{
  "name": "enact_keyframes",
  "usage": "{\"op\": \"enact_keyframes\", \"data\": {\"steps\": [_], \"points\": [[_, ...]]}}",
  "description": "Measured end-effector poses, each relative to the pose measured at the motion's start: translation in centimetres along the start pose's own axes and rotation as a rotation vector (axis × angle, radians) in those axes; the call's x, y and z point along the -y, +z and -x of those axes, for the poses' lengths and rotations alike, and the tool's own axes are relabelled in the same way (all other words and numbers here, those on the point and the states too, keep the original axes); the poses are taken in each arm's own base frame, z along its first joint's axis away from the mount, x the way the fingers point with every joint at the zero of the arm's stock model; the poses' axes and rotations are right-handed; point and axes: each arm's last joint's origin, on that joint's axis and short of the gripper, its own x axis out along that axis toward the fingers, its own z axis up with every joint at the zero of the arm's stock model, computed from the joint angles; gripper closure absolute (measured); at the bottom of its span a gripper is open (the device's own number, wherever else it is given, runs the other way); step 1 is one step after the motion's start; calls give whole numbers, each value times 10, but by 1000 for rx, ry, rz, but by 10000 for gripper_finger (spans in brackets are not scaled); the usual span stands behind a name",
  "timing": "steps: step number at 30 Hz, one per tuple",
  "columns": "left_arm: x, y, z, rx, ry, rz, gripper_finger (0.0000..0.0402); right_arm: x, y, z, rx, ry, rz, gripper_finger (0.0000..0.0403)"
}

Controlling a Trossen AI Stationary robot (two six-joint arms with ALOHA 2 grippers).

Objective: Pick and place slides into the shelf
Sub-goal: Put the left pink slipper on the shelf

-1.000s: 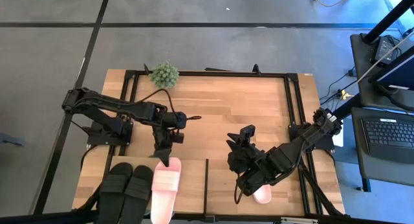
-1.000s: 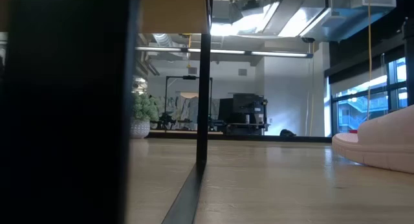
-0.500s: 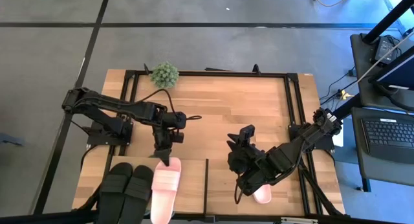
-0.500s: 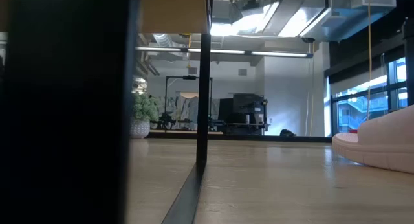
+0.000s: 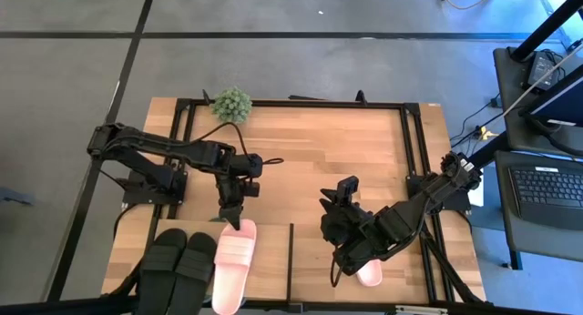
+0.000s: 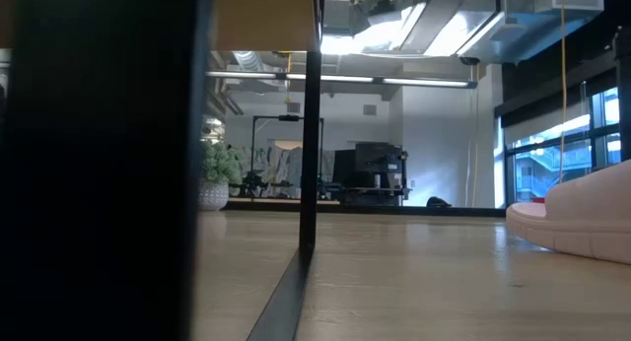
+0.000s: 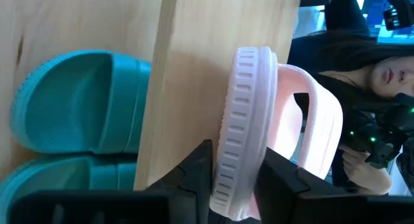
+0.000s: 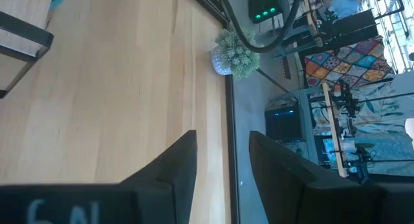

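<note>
Fingers of the left gripper (image 7: 236, 179) still pinch the pink slide (image 5: 232, 260) at its far end on the shelf (image 5: 269, 251) top, but the arm has pulled back a little, while the right gripper (image 8: 217, 162) waits with its jaws apart.

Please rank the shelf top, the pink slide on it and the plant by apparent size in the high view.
1. Shelf top, largest.
2. Pink slide, held at its end by the left tool.
3. Plant, smallest.
</note>
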Motion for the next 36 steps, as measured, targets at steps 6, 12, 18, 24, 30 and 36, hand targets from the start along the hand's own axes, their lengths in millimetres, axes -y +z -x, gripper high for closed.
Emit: {"op": "enact_keyframes", "data": {"steps": [6, 12, 18, 24, 30, 36], "points": [[-1, -1, 0, -10, 5, 13, 241, 0, 0, 0, 1, 0, 0, 260], [-4, 1, 4, 17, 24, -11, 187, 0, 0, 0, 1, 0, -4, 260], [-9, 5, 12, 51, 28, -10, 178, -1, 0, 0, -5, 33, -24, 260], [-17, 8, 26, 105, 46, -52, 178, -2, 0, 0, -9, 51, -22, 260], [0, 7, 55, 242, 103, -254, 178, -2, 0, 0, -9, 51, -26, 260], [44, 3, 59, 403, 121, -571, 178, -2, 0, 0, -10, 51, -48, 260]]}}
